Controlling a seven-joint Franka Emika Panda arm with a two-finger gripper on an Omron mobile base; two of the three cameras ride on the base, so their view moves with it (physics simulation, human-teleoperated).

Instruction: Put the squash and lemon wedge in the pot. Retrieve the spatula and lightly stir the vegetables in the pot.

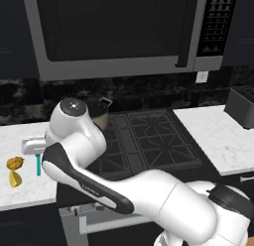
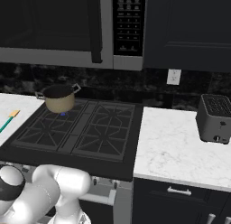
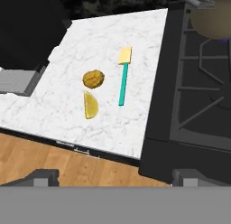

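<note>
The gripper (image 3: 113,175) was held spread wide and empty – the lumpy golden-brown squash (image 3: 93,78) lay ahead below it on the white marble surface (image 3: 113,123), just beside the smooth yellow lemon wedge (image 3: 90,105).

No text, label, brand or number can be read anywhere; the microwave's (image 2: 72,24) control panel (image 2: 128,24) carries rows of small pale marks, too small and blurred to make out, and the same panel in the left base view is just as illegible
</note>
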